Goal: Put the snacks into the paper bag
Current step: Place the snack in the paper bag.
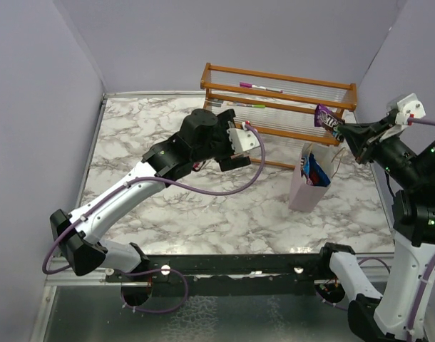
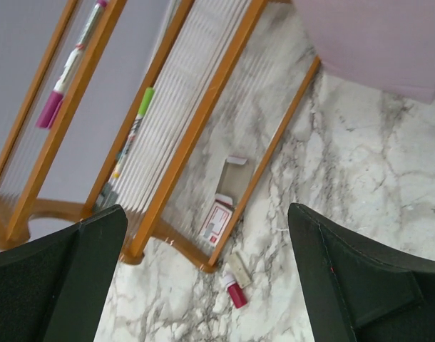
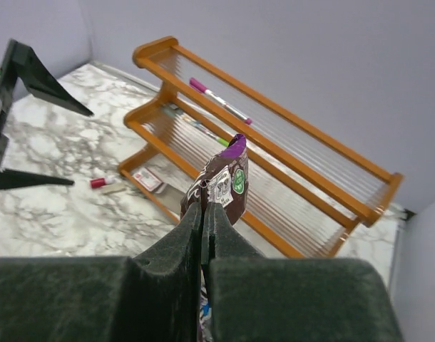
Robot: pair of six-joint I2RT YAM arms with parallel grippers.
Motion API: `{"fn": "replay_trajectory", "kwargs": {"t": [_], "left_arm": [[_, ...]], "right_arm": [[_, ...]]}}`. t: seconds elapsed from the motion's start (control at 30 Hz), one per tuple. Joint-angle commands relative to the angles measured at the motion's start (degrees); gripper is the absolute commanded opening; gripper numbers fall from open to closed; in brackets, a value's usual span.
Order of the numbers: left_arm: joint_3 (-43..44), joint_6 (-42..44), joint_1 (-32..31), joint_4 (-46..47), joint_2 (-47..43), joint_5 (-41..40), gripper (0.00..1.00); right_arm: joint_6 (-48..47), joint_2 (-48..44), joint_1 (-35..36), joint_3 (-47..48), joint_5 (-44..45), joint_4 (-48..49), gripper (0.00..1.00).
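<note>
Right gripper (image 3: 203,208): fingers pressed tight on the lower edge of a purple and brown snack (image 3: 228,177), packet sticking out sideways, aloft near the paper bag (image 1: 302,194) on its rack side. Left gripper (image 2: 207,214): spread wide, nothing between the fingers, hovering over the marble table (image 1: 203,214) near the foot of the wooden rack (image 1: 278,92). Paper bag upright on the table before the rack's right end, mouth open, red and blue snacks (image 1: 316,171) showing inside. On the rack shelves, a pink marker (image 1: 260,87) and a green marker (image 1: 247,105). At the rack's foot, a white card (image 2: 219,217) and a small red piece (image 2: 235,293).
</note>
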Motion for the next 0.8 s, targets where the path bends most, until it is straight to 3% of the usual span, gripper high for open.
{"fn": "replay_trajectory", "kwargs": {"t": [0.0, 0.23, 0.43, 0.77], "left_arm": [[-1.2, 0.1, 1.9, 3.2, -3.2, -4.4, 0.99], [-2.7, -0.6, 3.8, 4.1, -3.6, -4.3, 0.99], [-2.5, -0.8, 4.6, 3.9, -3.0, -4.1, 0.99], [-1.8, -1.3, 5.2, 3.6, -1.7, -3.4, 0.99]], "right_arm": [[-8.2, -1.4, -0.9, 0.6, 8.3, -6.2, 0.01], [-15.2, -0.2, -1.3, 1.6, 13.3, -14.8, 0.01], [-17.8, 3.4, -1.3, 1.3, 10.4, -21.1, 0.01], [-20.9, 9.2, -1.3, 2.3, 12.8, -24.6, 0.01]]}}
